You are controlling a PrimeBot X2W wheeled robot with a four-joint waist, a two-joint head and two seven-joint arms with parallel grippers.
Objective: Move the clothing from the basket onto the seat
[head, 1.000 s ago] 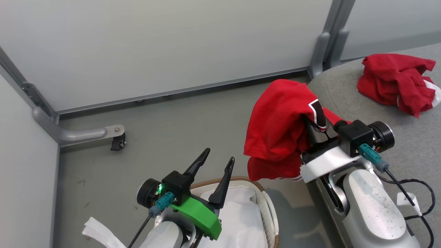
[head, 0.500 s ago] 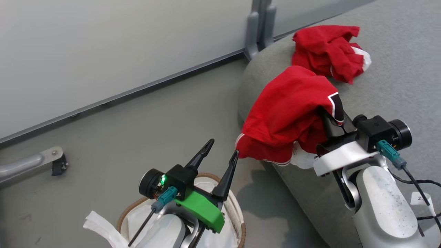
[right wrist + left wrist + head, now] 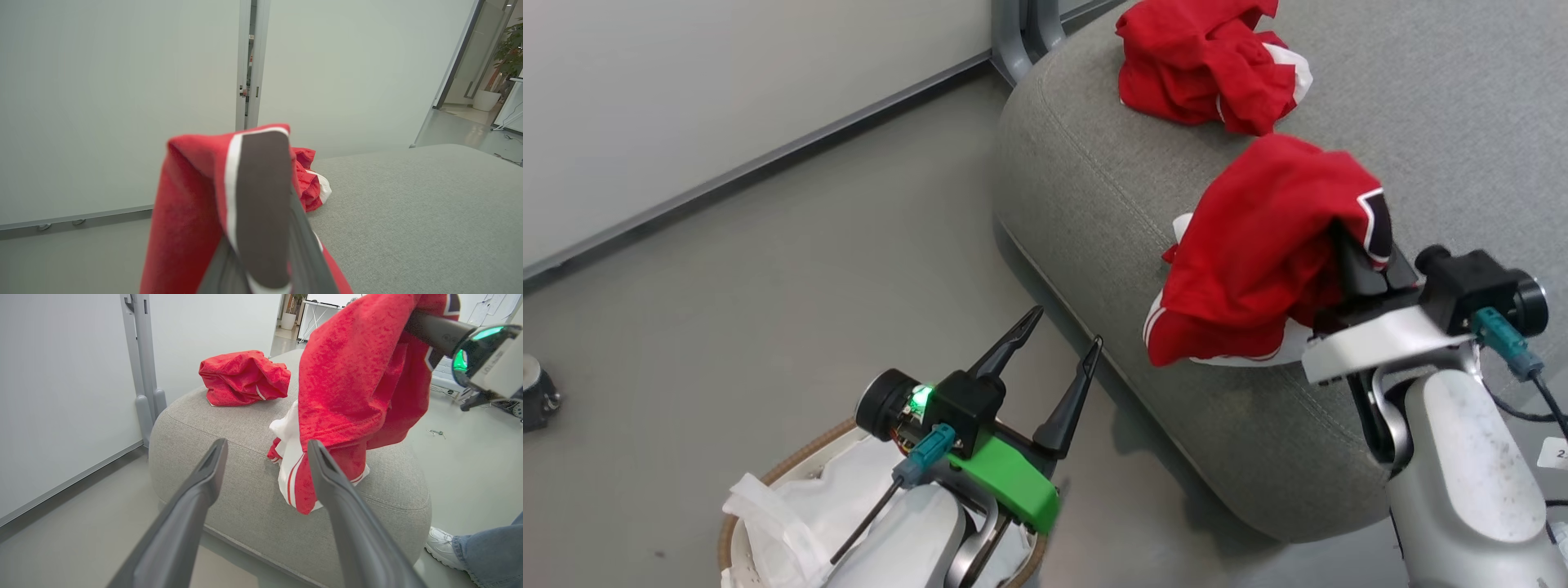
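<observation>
My right gripper [image 3: 1343, 245] is shut on a red garment [image 3: 1258, 245] with white stripe trim and a black-and-white band. The garment hangs just above the front of the grey seat [image 3: 1094, 180], its lower hem touching the cushion [image 3: 245, 465]. A second red garment [image 3: 1201, 61] lies crumpled farther back on the seat. My left gripper [image 3: 1067, 325] stands open and holds nothing, above the basket [image 3: 776, 469], whose brown rim and white liner show at the lower left. In the right wrist view the held cloth [image 3: 184, 212] drapes over my fingers and hides their tips.
A white partition wall with a grey metal post [image 3: 1021, 33] stands behind the seat's left corner. Grey floor lies between the basket and the seat. A person's white shoe [image 3: 445, 545] and jeans leg stand beside the seat's right side. A black caster [image 3: 535, 400] sits at the far left.
The head camera has swung right, so the whole picture shifted left. My right gripper has carried the red garment from beside the seat's edge to over the cushion. The left gripper stays open.
</observation>
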